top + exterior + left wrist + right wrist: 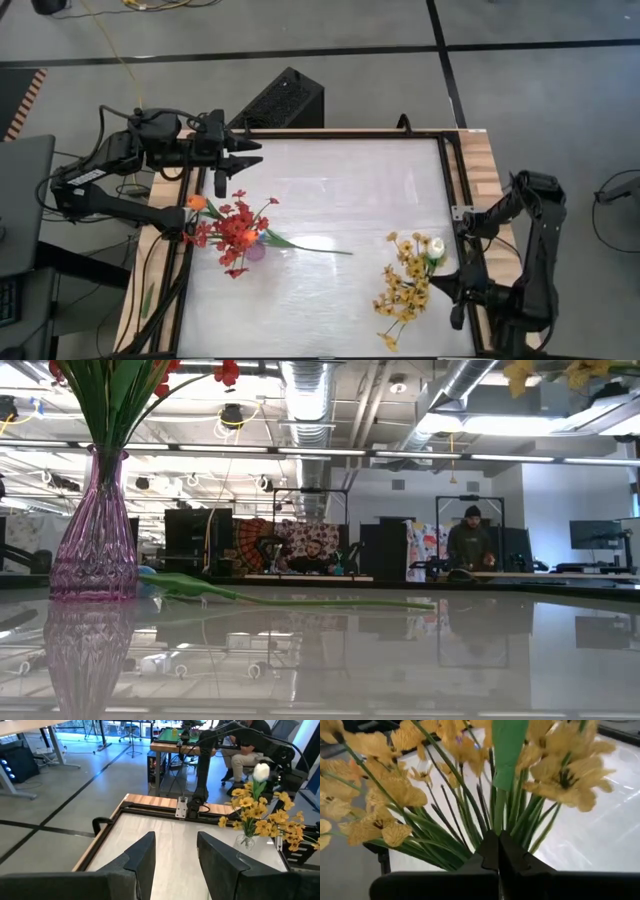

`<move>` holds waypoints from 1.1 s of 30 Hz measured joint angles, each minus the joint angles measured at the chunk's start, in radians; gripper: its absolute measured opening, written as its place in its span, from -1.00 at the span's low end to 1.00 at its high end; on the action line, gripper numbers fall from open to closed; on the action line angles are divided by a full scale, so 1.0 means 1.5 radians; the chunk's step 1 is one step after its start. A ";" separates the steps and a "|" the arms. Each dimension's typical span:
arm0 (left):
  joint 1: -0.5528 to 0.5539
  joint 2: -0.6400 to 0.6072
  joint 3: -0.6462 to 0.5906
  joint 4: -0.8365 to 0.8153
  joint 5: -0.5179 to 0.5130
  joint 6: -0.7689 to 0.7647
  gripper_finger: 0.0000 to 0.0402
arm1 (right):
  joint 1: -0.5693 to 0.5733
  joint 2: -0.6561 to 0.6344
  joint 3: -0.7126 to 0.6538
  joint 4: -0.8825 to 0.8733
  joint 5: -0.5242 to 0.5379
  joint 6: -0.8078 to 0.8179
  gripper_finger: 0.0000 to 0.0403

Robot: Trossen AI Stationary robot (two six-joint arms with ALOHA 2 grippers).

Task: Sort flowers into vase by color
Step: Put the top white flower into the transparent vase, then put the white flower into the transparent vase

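Note:
Red blossoms (232, 228) with an orange tulip (196, 202) among them stand in a purple glass vase (95, 530) at the table's left. A loose green stem (310, 247) lies flat on the table beside that vase and also shows in the low view (290, 598). Yellow sprays (405, 285) and a white bud (435, 245) stand in a clear vase (246, 840) at the right. My left gripper (175, 852) is open and empty, high over the table's far left (235, 155). My right gripper (498, 837) is shut close to the yellow bunch (448, 290). My right gripper's shut fingertips (490, 845) stand level against the green stems (499, 815) of the yellow bunch, coming from the table's right side. One stem runs down behind the fingertips. I cannot tell whether they touch it.
A black frame rail (452, 170) runs along the table's right side and another along its far edge. Bare white table top (340, 190) lies between the two vases. People sit at desks in the room beyond (315, 555).

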 joint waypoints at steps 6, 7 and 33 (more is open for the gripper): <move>0.000 0.000 0.000 0.001 -0.013 0.004 -0.34 | -0.010 0.002 0.000 0.042 -0.027 -0.025 -0.74; 0.000 0.000 0.000 0.001 -0.015 0.004 -0.34 | -0.010 -0.004 0.000 0.050 -0.041 -0.034 -0.70; 0.000 0.088 0.000 0.037 -0.028 0.057 -0.34 | -0.085 -0.379 0.001 0.615 -0.236 -0.506 0.01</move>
